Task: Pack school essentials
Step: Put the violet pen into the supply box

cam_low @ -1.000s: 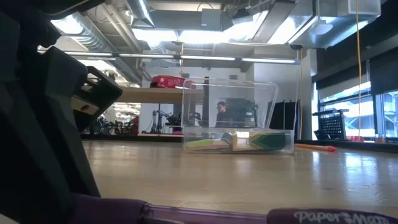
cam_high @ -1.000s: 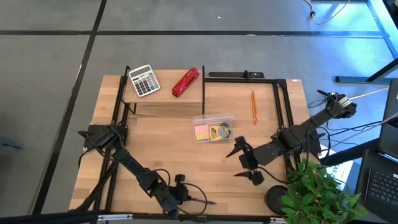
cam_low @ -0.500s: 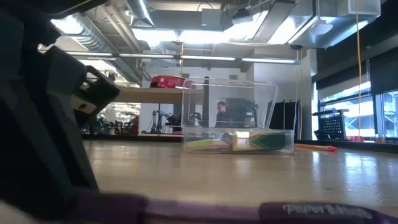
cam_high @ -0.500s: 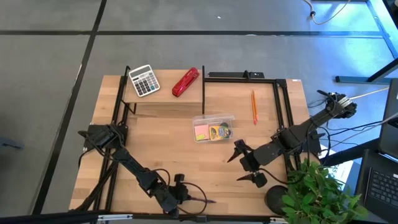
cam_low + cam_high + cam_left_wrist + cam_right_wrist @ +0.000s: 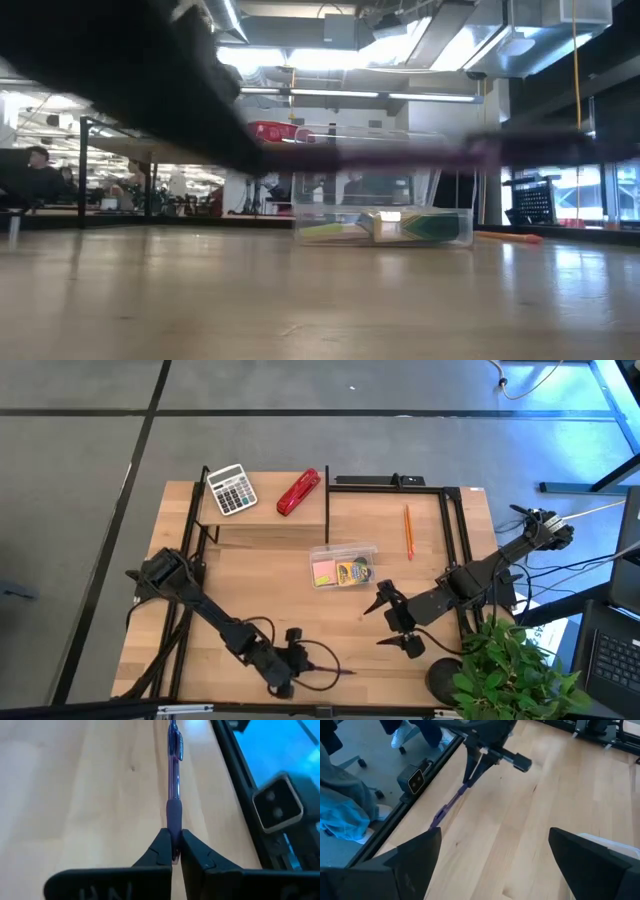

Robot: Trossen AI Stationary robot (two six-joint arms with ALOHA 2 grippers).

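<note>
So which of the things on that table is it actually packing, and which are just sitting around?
For the job:
- purple pen, pinched in the left hand
- clear box, already holding the pink sticky notes and crayon box
- orange pencil, loose on the table

Just lying about:
- calculator and red stapler on the raised shelf
- potted plant at the table's corner

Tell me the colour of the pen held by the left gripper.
Dark purple; the pen in the left gripper shows best in the left wrist view.
</note>
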